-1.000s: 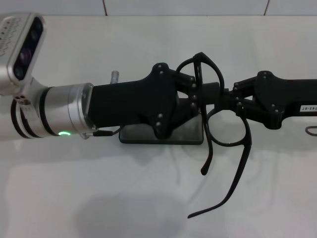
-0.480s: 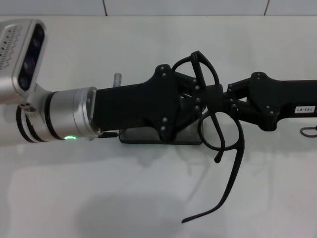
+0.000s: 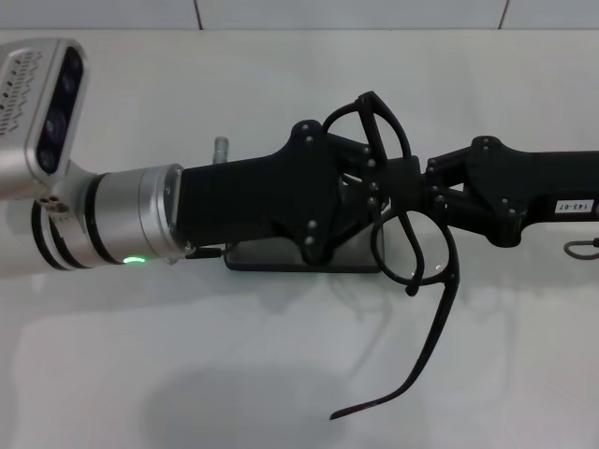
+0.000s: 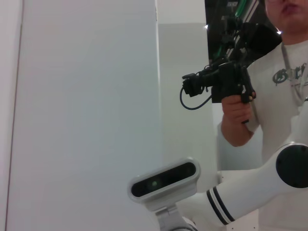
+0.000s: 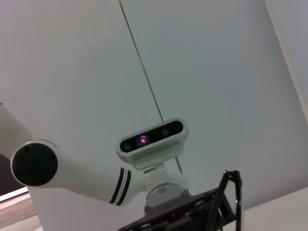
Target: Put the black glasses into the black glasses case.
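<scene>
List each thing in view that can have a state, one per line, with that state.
black glasses: half folded, held off the table between both grippers, one temple arm hanging down.
black glasses case: flat on the table, mostly hidden under the left gripper; open or shut cannot be told.
left gripper: at the frame.
right gripper: at the frame, opposite.

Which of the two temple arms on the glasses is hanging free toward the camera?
The one on the black glasses that sweeps down to a curved tip, well past the black glasses case. The other is folded across the frame, ending by the lower lens.
</scene>
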### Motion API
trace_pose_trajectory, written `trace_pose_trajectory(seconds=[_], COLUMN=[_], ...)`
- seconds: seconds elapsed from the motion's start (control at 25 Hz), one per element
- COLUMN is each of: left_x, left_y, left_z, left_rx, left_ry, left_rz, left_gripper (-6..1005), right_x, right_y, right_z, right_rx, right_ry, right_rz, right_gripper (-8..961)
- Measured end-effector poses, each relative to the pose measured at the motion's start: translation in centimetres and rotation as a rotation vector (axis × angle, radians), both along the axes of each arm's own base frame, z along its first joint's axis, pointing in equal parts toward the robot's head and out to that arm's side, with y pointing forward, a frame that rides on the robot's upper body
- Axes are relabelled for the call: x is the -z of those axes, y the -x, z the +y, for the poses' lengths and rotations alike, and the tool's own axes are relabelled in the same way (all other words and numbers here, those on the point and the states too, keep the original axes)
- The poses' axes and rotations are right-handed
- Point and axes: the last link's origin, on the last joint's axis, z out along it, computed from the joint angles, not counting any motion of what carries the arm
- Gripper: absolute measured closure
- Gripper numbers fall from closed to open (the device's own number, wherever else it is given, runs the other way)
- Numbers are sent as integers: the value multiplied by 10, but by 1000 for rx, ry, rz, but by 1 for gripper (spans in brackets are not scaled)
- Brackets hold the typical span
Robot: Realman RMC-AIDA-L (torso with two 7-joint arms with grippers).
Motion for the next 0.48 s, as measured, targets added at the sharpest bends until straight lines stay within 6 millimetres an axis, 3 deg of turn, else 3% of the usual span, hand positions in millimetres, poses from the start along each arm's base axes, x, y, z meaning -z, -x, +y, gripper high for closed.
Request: trace_pose_trajectory(seconds=[0.48], left_x=[0], left_y=[0], left_z=[-1], left_rx=[0], left_ry=[1], left_rz=[-1], left_gripper=[989], right_x=[0], right_y=[-2], right_z=[-1], right_rx=[7], right_ry=[-3], right_rz=[0], right_gripper=[886])
